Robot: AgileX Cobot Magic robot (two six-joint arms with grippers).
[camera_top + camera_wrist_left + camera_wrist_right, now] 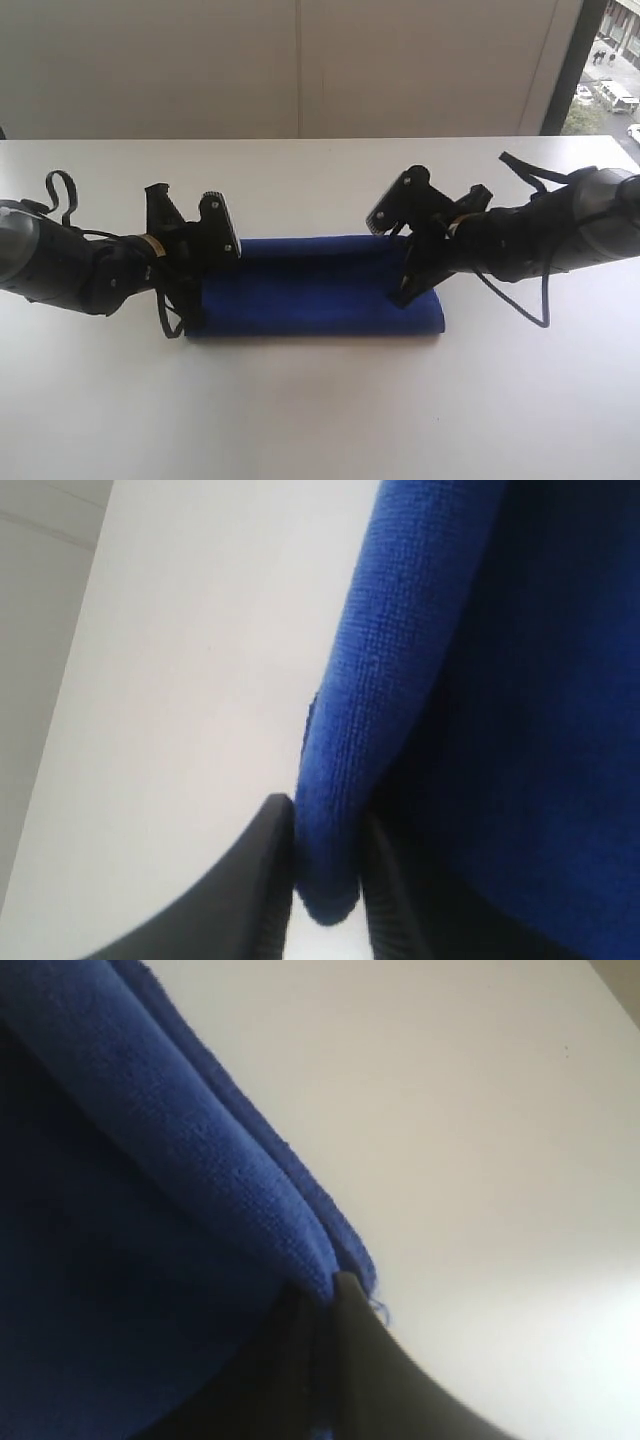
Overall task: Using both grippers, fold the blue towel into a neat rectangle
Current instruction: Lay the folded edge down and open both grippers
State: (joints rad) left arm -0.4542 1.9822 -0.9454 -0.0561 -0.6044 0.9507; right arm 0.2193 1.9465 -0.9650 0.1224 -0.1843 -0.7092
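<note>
White table [320, 420], blue towel [320, 290] between left tool [328, 880] and right tool [325, 1305]

— Where does the cloth sit on your bench?

— Your deep-blue fuzzy microfibre towel [320, 285] lies across the middle of your flat white table [320, 410], its long side running left to right.

— And your two arms?

— They reach in from opposite sides. Your black parallel-fingered left gripper [195, 305] is at the towel's left end, with the folded edge between its fingers. Your black parallel-fingered right gripper [405, 292] is near the right end, with its fingers on the towel's edge.
</note>
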